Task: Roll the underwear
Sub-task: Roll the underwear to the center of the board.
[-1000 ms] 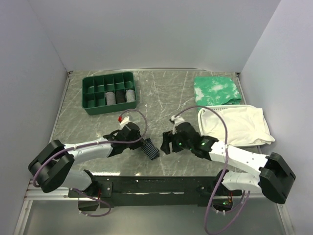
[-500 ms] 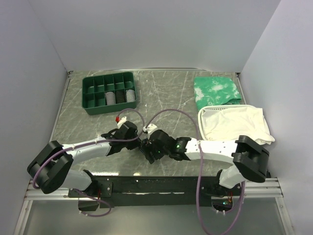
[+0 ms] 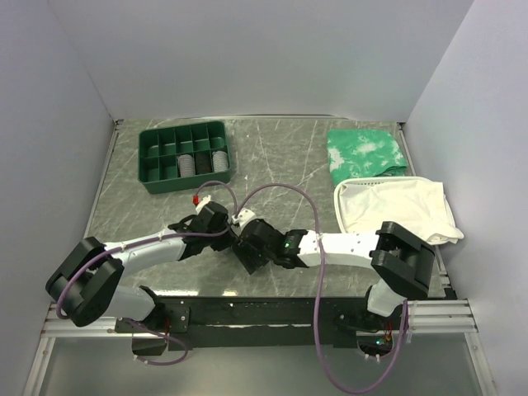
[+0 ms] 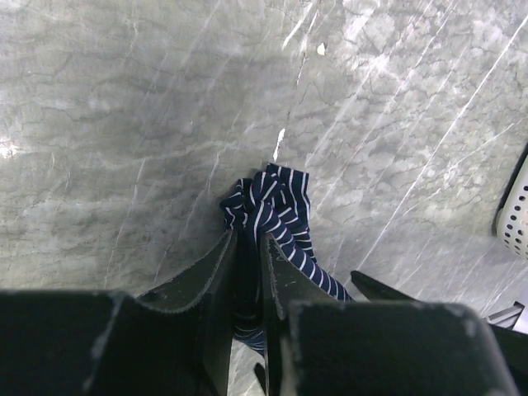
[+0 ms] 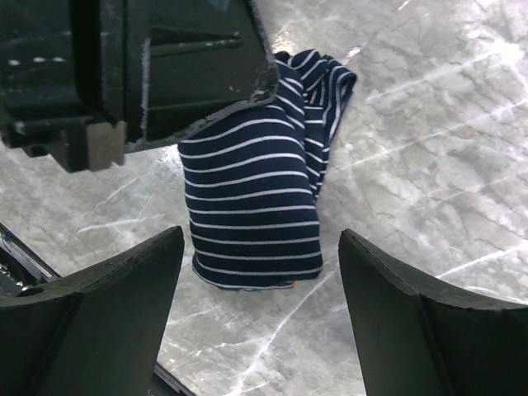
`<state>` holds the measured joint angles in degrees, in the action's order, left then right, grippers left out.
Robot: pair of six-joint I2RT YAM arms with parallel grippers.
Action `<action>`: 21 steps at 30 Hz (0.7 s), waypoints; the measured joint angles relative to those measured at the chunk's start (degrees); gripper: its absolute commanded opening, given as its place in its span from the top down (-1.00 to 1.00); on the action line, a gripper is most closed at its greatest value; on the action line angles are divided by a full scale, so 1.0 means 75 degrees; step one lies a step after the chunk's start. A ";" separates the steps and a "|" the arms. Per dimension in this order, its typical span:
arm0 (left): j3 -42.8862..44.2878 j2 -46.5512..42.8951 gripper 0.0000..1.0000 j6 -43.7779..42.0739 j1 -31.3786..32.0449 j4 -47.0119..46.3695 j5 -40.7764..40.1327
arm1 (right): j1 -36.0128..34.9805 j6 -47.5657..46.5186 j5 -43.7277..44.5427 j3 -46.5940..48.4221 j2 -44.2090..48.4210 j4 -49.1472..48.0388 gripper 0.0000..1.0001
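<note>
The underwear (image 5: 256, 190) is a navy piece with thin white stripes, folded into a narrow strip lying on the grey marbled table. My left gripper (image 4: 246, 247) is shut on one end of the underwear (image 4: 280, 206), and striped fabric bunches out past its fingertips. In the right wrist view the left gripper (image 5: 165, 74) sits at the upper left, on the strip's far end. My right gripper (image 5: 261, 239) stands open, one finger on each side of the strip's free end, touching nothing. From the top view the two grippers (image 3: 239, 241) meet near the table's front and hide most of the underwear.
A green compartment tray (image 3: 183, 155) with rolled items stands at the back left. A green-and-white mottled cloth (image 3: 365, 151) lies at the back right. A white cloth fills a white basket (image 3: 396, 210) at the right, whose perforated wall (image 4: 516, 214) shows in the left wrist view.
My right arm has swung left across the table, bringing its open gripper up to the underwear. The left gripper has stayed in place, still shut on the fabric.
</note>
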<state>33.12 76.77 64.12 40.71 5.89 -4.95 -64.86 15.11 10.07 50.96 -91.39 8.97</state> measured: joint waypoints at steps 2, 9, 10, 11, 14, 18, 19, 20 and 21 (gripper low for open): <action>0.0000 0.0003 0.59 0.0003 -0.0015 0.0000 0.0017 | -0.0052 0.0003 0.0006 0.0035 -0.0076 -0.0003 -0.65; -0.0003 0.0012 0.59 0.0006 -0.0035 0.0000 0.0058 | -0.0420 0.0219 0.0291 0.0055 -0.0262 -0.0061 -0.61; -0.0003 0.0012 0.59 0.0006 -0.0038 0.0000 0.0064 | -0.0466 0.0280 0.0388 0.0055 -0.0274 -0.0082 -0.60; -0.0006 0.0012 0.59 0.0006 -0.0038 0.0000 0.0070 | -0.0495 0.0323 0.0449 0.0055 -0.0286 -0.0105 -0.57; -0.0015 0.0012 0.59 0.0006 -0.0041 -0.0003 0.0076 | -0.0574 0.0472 0.0705 0.0064 -0.0358 -0.0175 -0.43; -0.0029 0.0012 0.59 0.0006 -0.0061 -0.0006 0.0076 | -0.0635 0.0641 0.0988 0.0154 -0.0530 -0.0227 -0.23; -0.0050 0.0012 0.59 0.0009 -0.0067 -0.0015 0.0076 | -0.0635 0.0656 0.1017 0.0181 -0.0565 -0.0227 -0.15; -0.0070 0.0012 0.58 0.0012 -0.0073 -0.0026 0.0076 | -0.0638 0.0673 0.1043 0.0210 -0.0609 -0.0224 -0.09; -0.0093 0.0012 0.58 0.0017 -0.0085 -0.0055 0.0076 | -0.0638 0.0679 0.1058 0.0219 -0.0635 -0.0227 -0.01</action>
<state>32.42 76.86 64.25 40.07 5.48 -4.38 -69.65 20.21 18.00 52.60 -96.16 7.27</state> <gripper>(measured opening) 0.209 0.598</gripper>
